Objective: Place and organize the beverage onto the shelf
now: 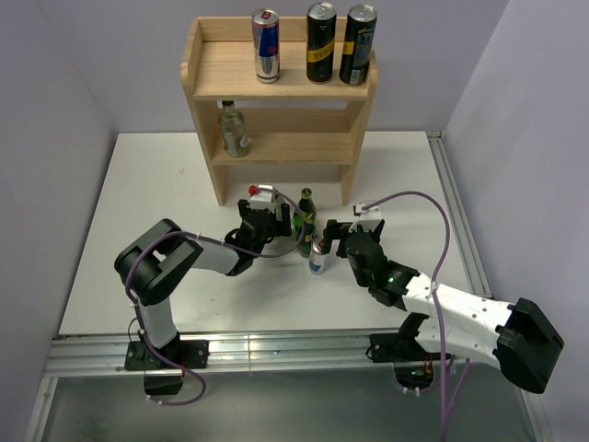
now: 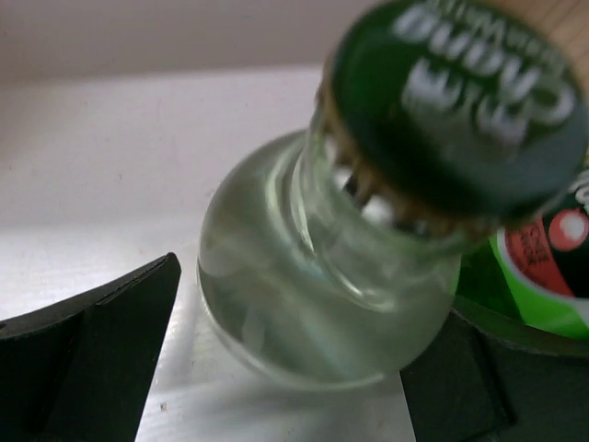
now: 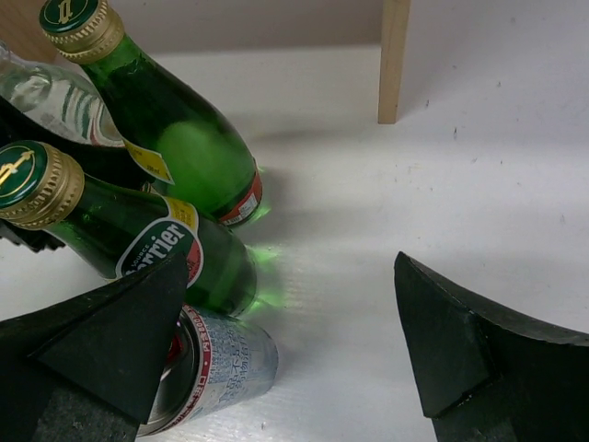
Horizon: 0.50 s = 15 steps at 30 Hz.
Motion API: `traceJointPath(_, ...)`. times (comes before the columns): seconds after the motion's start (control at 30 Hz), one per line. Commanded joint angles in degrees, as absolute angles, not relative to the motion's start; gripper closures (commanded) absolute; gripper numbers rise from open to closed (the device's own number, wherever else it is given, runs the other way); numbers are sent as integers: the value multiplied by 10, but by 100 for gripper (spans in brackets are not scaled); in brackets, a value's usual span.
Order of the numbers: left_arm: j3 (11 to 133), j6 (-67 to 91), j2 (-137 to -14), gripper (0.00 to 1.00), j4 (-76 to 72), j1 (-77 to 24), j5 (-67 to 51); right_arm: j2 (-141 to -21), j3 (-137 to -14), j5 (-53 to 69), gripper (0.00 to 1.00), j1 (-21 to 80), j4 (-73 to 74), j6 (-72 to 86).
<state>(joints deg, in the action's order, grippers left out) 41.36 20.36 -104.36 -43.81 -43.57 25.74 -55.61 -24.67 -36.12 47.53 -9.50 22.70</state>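
Observation:
The light-wood shelf [image 1: 276,147] stands at the back of the table. A Red Bull can [image 1: 265,44] and two black-and-yellow cans [image 1: 320,41] [image 1: 357,44] stand on its upper board, and a clear bottle [image 1: 233,129] on its lower tier. My left gripper [image 2: 313,295] [image 1: 276,221] is open around a clear glass bottle with a green cap [image 2: 304,276]; the left finger stands apart from it. My right gripper [image 3: 290,267] [image 1: 342,235] is open and empty, just right of a silver can [image 3: 221,364] [image 1: 318,258] and two green bottles [image 3: 184,157] [image 3: 156,244].
The shelf's right leg [image 3: 394,60] stands beyond the right gripper. The bottles and the can are bunched together between the two grippers in front of the shelf. A raised rail [image 1: 456,212] runs along the table's right edge.

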Motion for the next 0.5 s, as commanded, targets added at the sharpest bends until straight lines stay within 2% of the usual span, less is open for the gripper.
traceJointPath(0.0, 439, 186, -1050, 2, -465, -426, 243, -562, -255, -360, 0, 469, -111, 227)
traceJointPath(0.47, 468, 185, -1093, 6, -471, -420, 251, -572, -256, -350, 0, 466, -116, 228)
